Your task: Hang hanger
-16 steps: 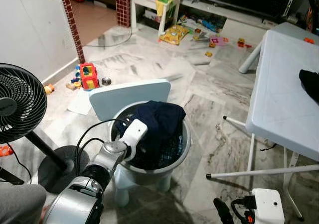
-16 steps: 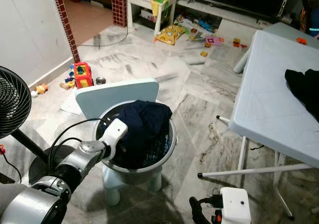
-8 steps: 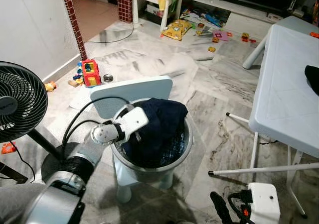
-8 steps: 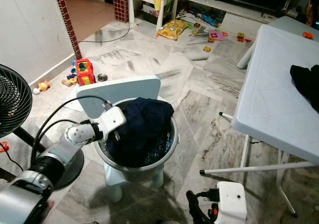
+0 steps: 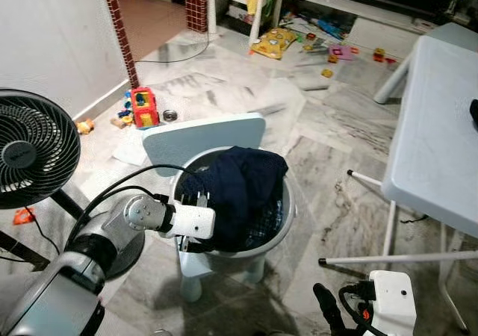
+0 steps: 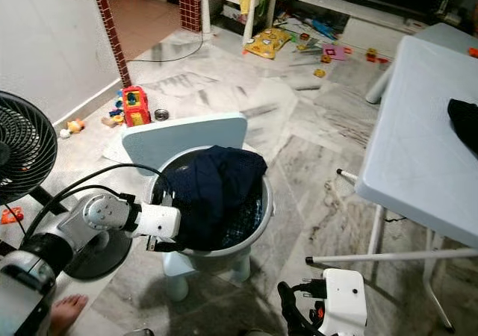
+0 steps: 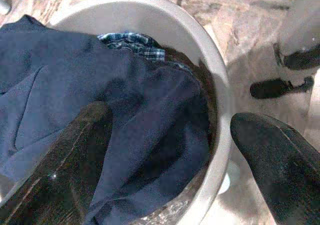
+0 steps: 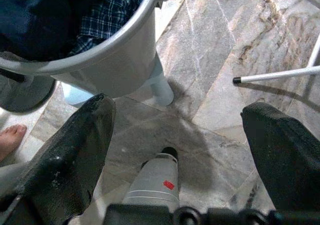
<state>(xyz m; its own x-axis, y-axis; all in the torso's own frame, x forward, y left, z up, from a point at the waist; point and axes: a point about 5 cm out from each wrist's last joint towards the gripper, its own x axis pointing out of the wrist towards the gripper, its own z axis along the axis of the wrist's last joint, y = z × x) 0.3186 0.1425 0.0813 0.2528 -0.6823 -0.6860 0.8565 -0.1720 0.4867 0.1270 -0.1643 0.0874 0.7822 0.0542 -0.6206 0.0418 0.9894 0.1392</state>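
Observation:
A grey laundry basket [image 5: 288, 202] stands on a small pale-blue chair [image 5: 205, 136]. A navy garment [image 5: 243, 183] is heaped in it over a plaid cloth [image 7: 132, 45]. My left gripper [image 5: 196, 200] is at the basket's near left rim and is open. In the left wrist view [image 7: 170, 117] one finger lies over the navy garment and the other is outside the rim. My right gripper [image 5: 326, 319] hangs low at the right, open over the marble floor [image 8: 180, 110], with nothing between its fingers.
A black fan [image 5: 33, 160] stands close on the left. A white folding table [image 5: 441, 142] on the right has a dark cloth [image 6: 464, 123] on it. Toys [image 5: 142, 108] are scattered on the floor beyond the chair. A person's bare foot [image 6: 67, 306] is near the fan's base.
My left arm has pulled back and risen a little, so its gripper is now at the basket's near left rim instead of over the clothes. The camera has shifted slightly.

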